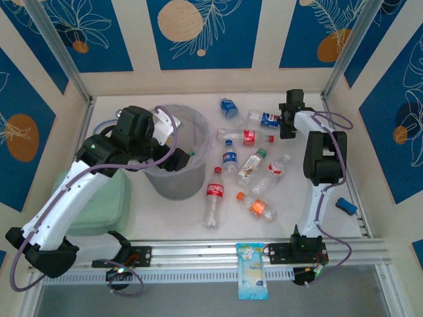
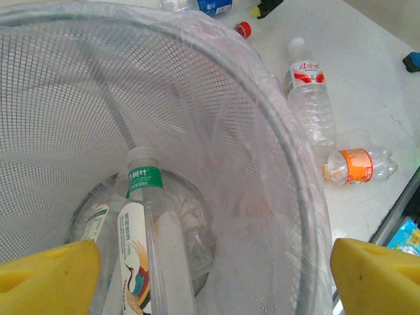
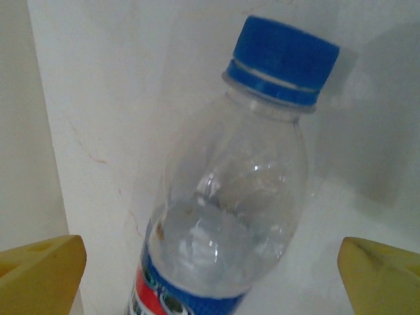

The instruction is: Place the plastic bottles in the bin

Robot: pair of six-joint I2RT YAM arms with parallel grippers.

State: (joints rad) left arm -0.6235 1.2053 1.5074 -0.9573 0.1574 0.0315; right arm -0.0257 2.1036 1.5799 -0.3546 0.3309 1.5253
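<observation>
- Top external view: finds left hand (image 1: 162,125) over the bin (image 1: 175,181), and right hand (image 1: 286,125) far back on the bench (image 1: 165,221) at the blue-cap bottle (image 1: 266,119).
- Left wrist view: looks down into the bin (image 2: 65,98) past wide-spread yellow pads (image 2: 49,275) with nothing between them; left hand (image 2: 213,275) open and empty.
- Inside: a green-label bottle (image 2: 141,216) leaning on the mesh wall, white cap up, base down on the bin floor.
- Right wrist view: right hand (image 3: 210,275) open, pads wide on either side of the blue-cap bottle (image 3: 236,197), no contact to be seen.
- Lies flat on the bench, long axis across it in the top view, cap end pointing right, label end nearest the pads.
- Risk: closing on the rounded shoulder instead of the straight body, so likely to squirt toward the cap or roll off.
- Risk: thin clear wall buckling under a hard squeeze, then twisting in the grip.
- Risk: swinging toward the bin, knocking the red-label bottle (image 1: 248,137) just beside, or meeting the left arm above the bin mouth.
- Several more bottles lying loose on the bench; task judged far from done.
</observation>
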